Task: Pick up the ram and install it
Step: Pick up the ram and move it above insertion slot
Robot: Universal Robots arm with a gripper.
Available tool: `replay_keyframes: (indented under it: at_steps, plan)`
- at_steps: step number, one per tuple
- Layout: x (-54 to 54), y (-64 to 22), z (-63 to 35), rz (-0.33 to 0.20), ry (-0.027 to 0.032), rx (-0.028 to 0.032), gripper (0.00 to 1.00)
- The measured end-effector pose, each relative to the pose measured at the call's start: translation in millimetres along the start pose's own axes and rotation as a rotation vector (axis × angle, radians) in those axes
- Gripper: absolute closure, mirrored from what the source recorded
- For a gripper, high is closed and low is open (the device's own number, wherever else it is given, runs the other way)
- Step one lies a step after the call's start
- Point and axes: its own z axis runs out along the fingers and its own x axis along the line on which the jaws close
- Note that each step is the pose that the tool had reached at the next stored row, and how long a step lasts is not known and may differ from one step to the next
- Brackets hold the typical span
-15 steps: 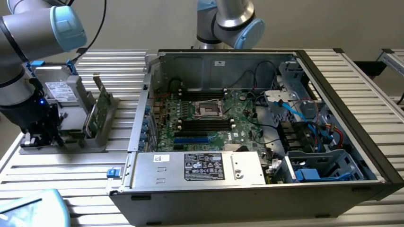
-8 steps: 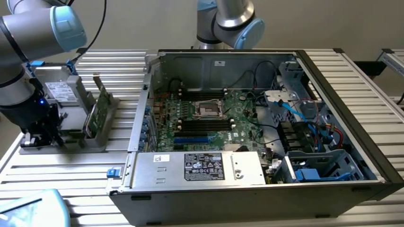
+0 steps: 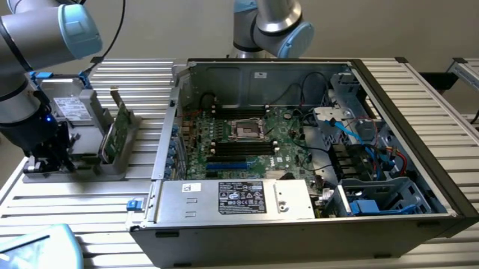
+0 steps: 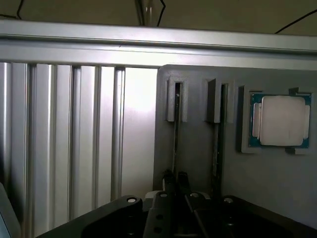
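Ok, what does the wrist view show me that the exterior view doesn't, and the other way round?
From the wrist view: the hand closed on the thin edge of the ram, which stands in its slot; a second stick edge-on in the next slot; a processor chip lying flat in a recess.
From the exterior view: the open computer case, its motherboard, and the arm reaching down.
In both: the grey holder on the slatted table.

Exterior view: high, wide, over case. Wrist view: close above holder, shared.
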Motion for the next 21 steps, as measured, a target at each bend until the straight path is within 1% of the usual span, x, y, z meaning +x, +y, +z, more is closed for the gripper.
replay_keyframes:
  at_steps: [7,11,18,20,21]
  plan:
    - [-0.5,0.4,-14.9,0.0,0.0,-0.0001,0.86]
    - [-0.8,0.8,-25.8,0.0,0.0,-0.0001,0.86]
    - [-1.7,1.1,-56.8,0.0,0.0,-0.0001,0.86]
    - [-1.9,-0.9,-65.7,0.0,0.0001,-0.0002,0.86]
    - [-2.0,-3.4,-70.5,0.0,-0.0002,0.0002,0.86]
